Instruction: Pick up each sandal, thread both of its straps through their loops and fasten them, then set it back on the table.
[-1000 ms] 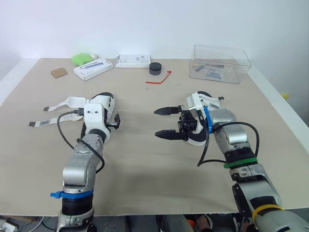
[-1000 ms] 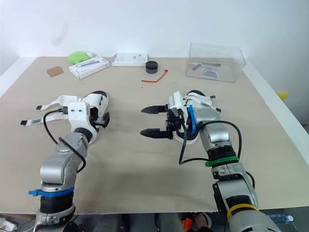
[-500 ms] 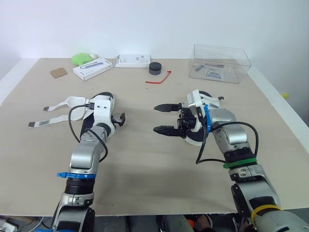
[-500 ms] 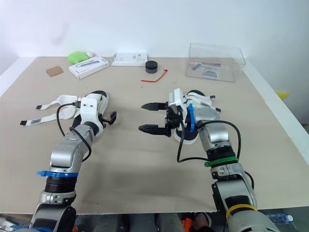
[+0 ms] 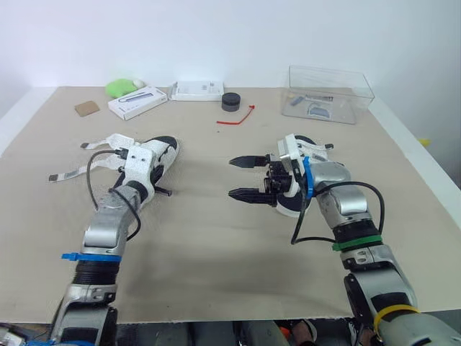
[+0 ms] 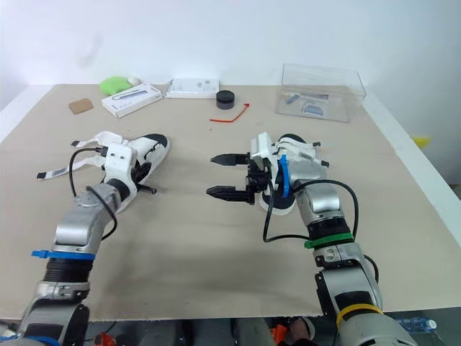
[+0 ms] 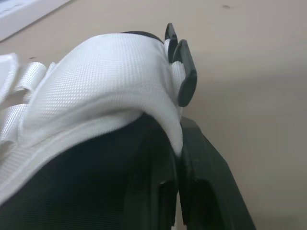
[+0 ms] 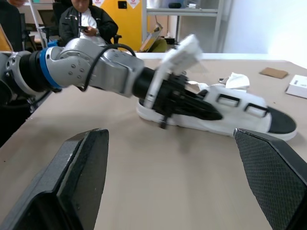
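Left gripper (image 7: pixel 178 160) clamped on white sandal (image 7: pixel 91 86) upper, right gripper (image 5: pixel 242 177) spread wide, seated person (image 8: pixel 88 21) seen from right wrist.

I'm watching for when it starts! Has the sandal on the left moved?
Yes. The left sandal, in the left tool, has shifted toward the table's far edge: its strap ends sit nearer the white box than before.

A beige worktop (image 5: pixel 216 245) with a white rim stands against a plain white wall (image 5: pixel 216 36). The light is even and the shadows are soft. In the right wrist view, past the worktop's end, a person (image 8: pixel 88 21) in a dark jacket sits before a yellow panel (image 8: pixel 128 19). Just beside the panel stands a grey metal shelf rack (image 8: pixel 192 14).
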Tool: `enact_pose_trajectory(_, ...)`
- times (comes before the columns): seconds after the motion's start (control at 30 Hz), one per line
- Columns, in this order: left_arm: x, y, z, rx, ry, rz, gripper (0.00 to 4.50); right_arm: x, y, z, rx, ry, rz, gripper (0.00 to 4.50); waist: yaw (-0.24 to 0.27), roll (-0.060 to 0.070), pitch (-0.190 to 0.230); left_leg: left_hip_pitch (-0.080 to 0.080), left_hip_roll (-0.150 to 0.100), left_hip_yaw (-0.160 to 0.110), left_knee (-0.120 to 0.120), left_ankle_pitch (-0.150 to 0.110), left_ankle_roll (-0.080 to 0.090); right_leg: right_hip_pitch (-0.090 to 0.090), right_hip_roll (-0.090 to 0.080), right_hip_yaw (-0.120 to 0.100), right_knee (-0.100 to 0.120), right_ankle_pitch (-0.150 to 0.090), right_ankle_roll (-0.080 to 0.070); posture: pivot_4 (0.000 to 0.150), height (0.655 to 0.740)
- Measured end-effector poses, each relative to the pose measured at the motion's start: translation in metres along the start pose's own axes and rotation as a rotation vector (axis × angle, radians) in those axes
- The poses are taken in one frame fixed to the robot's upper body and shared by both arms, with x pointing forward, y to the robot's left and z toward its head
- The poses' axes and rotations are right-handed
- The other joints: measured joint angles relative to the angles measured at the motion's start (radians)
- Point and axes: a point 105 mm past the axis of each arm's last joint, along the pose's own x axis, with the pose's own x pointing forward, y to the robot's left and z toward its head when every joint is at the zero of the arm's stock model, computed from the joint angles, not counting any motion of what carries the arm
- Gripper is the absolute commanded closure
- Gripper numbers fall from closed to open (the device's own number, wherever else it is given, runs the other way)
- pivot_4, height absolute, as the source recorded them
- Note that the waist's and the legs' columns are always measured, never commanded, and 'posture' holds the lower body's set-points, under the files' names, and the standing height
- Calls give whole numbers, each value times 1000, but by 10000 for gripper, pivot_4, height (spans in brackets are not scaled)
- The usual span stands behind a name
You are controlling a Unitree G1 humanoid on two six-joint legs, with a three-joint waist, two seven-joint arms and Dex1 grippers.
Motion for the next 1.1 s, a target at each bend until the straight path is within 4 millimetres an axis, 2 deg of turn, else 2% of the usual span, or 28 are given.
enact_pose_trajectory(0.03, -14, -6, 1, 66, -24, -113, 43927, -2, -3, 1, -10, 5, -7, 0, -1, 0, 0, 0, 0, 0, -1, 0, -1, 0, 0, -1, 0, -1, -1, 1500, 7400)
enact_pose_trajectory(0.07, -16, -9, 2, 72, -32, -136, 43927, -3, -4, 1, -10, 9, -13, 0, 0, 0, 0, 0, 0, 0, -1, 0, -1, 0, -1, -1, 0, -1, -1, 1500, 7400)
enact_pose_trajectory(0.1, -26, -17, 4, 104, -56, -212, 43927, -2, -5, 2, -11, 8, -11, 0, 1, 0, 0, 0, 0, 0, -1, 0, -1, -1, -1, -2, 0, -1, -2, 1500, 7400)
enact_pose_trajectory(0.13, -44, -35, 8, 158, -98, -360, 43927, -2, -7, 4, -17, 9, -12, 0, 0, -1, 1, -2, 1, 1, -1, -2, -3, -3, -2, -2, 0, -2, -3, 1500, 7400)
enact_pose_trajectory(0.2, -59, -58, 14, 212, -147, -510, 43927, -6, -10, 5, -17, 16, -25, 0, 4, 1, 1, -2, 0, 1, -1, -2, -3, -3, -4, -4, 0, -3, -3, 1500, 7400)
enact_pose_trajectory(0.23, -73, -75, 13, 298, -168, -630, 43927, -5, -11, 7, -22, 14, -17, 0, 5, 1, 1, -3, 0, 0, -2, -2, -3, -3, -5, -5, -1, -3, -4, 1500, 7400)
enact_pose_trajectory(0.33, -106, -104, -6, 467, -171, -890, 43927, -8, -9, 7, -24, 23, -4, 0, 6, 1, 1, -2, 0, 1, -2, -2, -3, -3, -6, -7, -1, -4, -5, 1500, 7400)
enact_pose_trajectory(0.43, -123, -117, -19, 616, -192, -1050, 43927, -13, -8, 5, -13, 39, -3, 0, 7, 1, 1, -1, 0, 0, -2, -2, -1, -2, -5, -8, -1, -4, -5, 1500, 7400)
enact_pose_trajectory(0.53, -123, -116, -25, 691, -217, -1086, 43927, -15, -5, 0, 1, 45, -4, 0, 7, 1, 1, 1, 1, 0, -2, -1, 0, 0, -3, -7, -1, -4, -5, 1500, 7400)
enact_pose_trajectory(0.63, -115, -111, -22, 716, -230, -1067, 43927, -15, -3, -1, 6, 47, -2, 0, 7, 1, 1, 1, 1, 0, -2, 0, 1, 0, -2, -7, 0, -4, -5, 1500, 7400)
enact_pose_trajectory(0.73, -109, -109, -21, 708, -238, -1044, 43927, -14, -2, 1, -4, 48, 2, 0, 7, 1, 1, 1, 1, 0, -1, 0, 2, 0, -1, -7, 0, -3, -4, 1500, 7400)
enact_pose_trajectory(1.0, -113, -113, -25, 679, -236, -1041, 43927, -15, 0, 1, -1, 55, 2, 0, 7, 1, 1, 1, 1, 0, -1, -1, 3, 0, -2, -6, 0, -3, -4, 1500, 7400)
enact_pose_trajectory(1.1, -113, -116, -24, 614, -228, -993, 43927, -15, 0, 1, -1, 55, -5, 0, 7, 1, 1, 1, 1, 0, -1, -1, 3, 0, -2, -6, 0, -3, -3, 1500, 7400)
